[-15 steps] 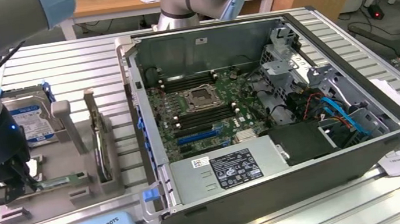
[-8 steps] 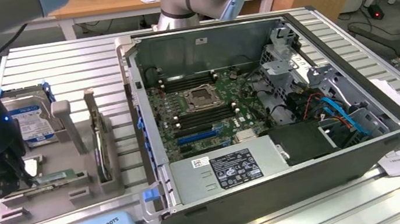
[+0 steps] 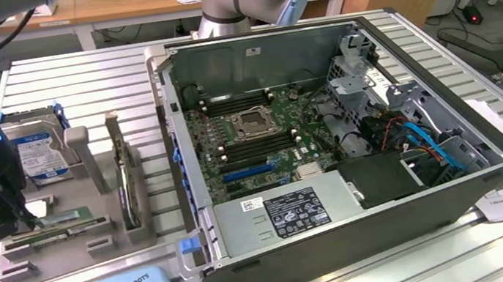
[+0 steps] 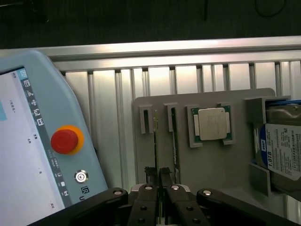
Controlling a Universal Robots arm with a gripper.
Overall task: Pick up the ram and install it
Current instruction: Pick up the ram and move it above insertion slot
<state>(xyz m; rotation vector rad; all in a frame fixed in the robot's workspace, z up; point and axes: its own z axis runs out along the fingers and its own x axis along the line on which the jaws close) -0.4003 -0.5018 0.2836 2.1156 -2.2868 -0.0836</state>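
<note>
jaws pinching the ram (image 4: 155, 141) in its grey holder (image 4: 211, 174)
best lifted straight, without twist, so it clears the slots.

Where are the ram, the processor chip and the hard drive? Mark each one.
ram (image 4: 155, 141), wrist view, on its thin edge standing in the holder slot.
processor chip (image 4: 213, 123), wrist view, middle of its silver lid.
hard drive (image 4: 282, 150), wrist view, on its blue-white label.
</note>
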